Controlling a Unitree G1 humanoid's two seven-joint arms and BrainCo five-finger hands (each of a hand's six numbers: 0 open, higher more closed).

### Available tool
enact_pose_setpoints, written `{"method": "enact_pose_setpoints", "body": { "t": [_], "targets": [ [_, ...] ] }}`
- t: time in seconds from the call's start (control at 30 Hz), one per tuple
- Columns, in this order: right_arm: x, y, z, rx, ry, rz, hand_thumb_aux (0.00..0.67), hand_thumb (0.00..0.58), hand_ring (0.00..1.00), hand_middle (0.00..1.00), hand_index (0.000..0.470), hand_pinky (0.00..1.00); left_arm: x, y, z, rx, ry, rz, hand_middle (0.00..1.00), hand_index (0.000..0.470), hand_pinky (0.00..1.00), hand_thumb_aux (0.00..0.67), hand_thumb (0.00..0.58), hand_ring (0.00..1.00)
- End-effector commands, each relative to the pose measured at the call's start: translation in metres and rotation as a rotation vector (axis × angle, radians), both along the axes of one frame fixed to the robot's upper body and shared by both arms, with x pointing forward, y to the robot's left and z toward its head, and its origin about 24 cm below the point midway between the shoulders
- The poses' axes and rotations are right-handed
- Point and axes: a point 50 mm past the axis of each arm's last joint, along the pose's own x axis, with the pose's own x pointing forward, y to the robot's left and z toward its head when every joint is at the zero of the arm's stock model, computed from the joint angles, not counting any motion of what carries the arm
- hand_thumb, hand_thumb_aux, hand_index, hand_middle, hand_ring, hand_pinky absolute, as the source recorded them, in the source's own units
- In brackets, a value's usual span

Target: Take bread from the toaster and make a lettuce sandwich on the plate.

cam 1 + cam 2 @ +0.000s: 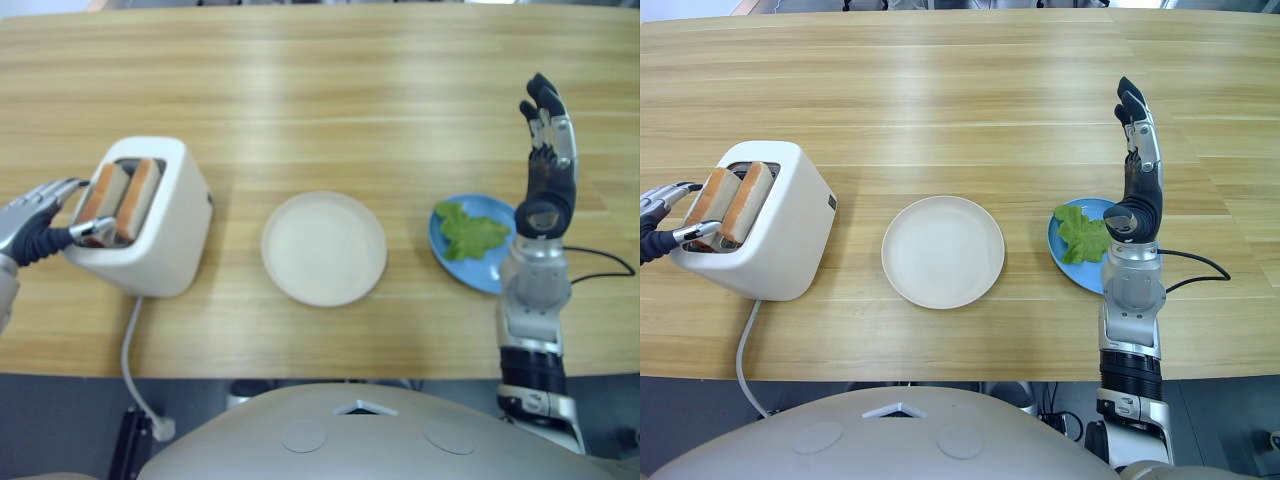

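A white toaster (165,235) stands at the table's left with two bread slices upright in its slots, the left slice (104,190) and the right slice (140,196). My left hand (38,226) is at the toaster's left side, thumb and fingers open at the near end of the left slice, which still sits in its slot. A round cream plate (323,248) lies bare at the middle. To its right, a lettuce leaf (468,233) rests on a small blue plate (478,273). My right hand (546,130) stands upright beside the blue plate, fingers straight, holding nothing.
The toaster's white cord (128,352) hangs over the table's near edge. A black cable (603,258) runs from my right forearm across the table's right part. The wooden table (330,100) stretches wide behind the plates.
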Motion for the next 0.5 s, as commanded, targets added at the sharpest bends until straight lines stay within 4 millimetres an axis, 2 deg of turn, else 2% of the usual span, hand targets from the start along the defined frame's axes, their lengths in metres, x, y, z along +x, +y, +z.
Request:
{"method": "enact_pose_setpoints", "body": {
  "t": [0.03,0.07,0.1,0.13,0.17,0.2,0.23,0.5],
  "targets": [
    [-0.002,-0.005,0.001,0.005,0.003,-0.013,0.000,0.000,0.00,0.00,0.000,0.00,-0.001,-0.009,-0.005,0.011,0.048,-0.034,0.00,0.000,0.00,0.000,0.000,0.00],
    [-0.002,-0.005,0.001,0.005,0.003,-0.013,0.000,0.000,0.00,0.00,0.000,0.00,-0.002,-0.010,-0.007,0.012,0.058,-0.036,0.00,0.000,0.00,0.000,0.000,0.00],
    [-0.002,-0.005,0.001,0.005,0.004,-0.013,0.000,0.000,0.00,0.00,0.000,0.00,-0.002,-0.011,-0.008,0.012,0.070,-0.039,0.00,0.011,0.00,0.016,0.027,0.00],
    [-0.002,-0.005,0.001,0.005,0.004,-0.013,0.000,0.000,0.00,0.00,0.000,0.00,-0.003,-0.012,-0.010,0.011,0.081,-0.042,0.00,0.099,0.00,0.145,0.223,0.00],
    [-0.002,-0.005,0.001,0.005,0.004,-0.013,0.000,0.000,0.00,0.00,0.000,0.00,-0.003,-0.012,-0.012,0.014,0.093,-0.045,0.00,0.242,0.00,0.352,0.449,0.00],
    [-0.002,-0.005,0.001,0.005,0.004,-0.014,0.000,0.000,0.00,0.00,0.000,0.00,-0.004,-0.012,-0.014,0.016,0.106,-0.047,0.00,0.242,0.00,0.352,0.449,0.00],
    [-0.002,-0.006,0.001,0.005,0.005,-0.015,0.000,0.000,0.00,0.00,0.000,0.00,-0.004,-0.013,-0.016,0.016,0.120,-0.050,0.00,0.460,0.00,0.670,0.580,0.00],
    [-0.003,-0.007,0.001,0.007,0.009,-0.018,0.000,0.000,0.00,0.00,0.000,0.00,-0.003,-0.013,-0.026,-0.002,0.165,-0.055,0.00,0.460,0.00,0.670,0.580,0.00]
  ]
}}
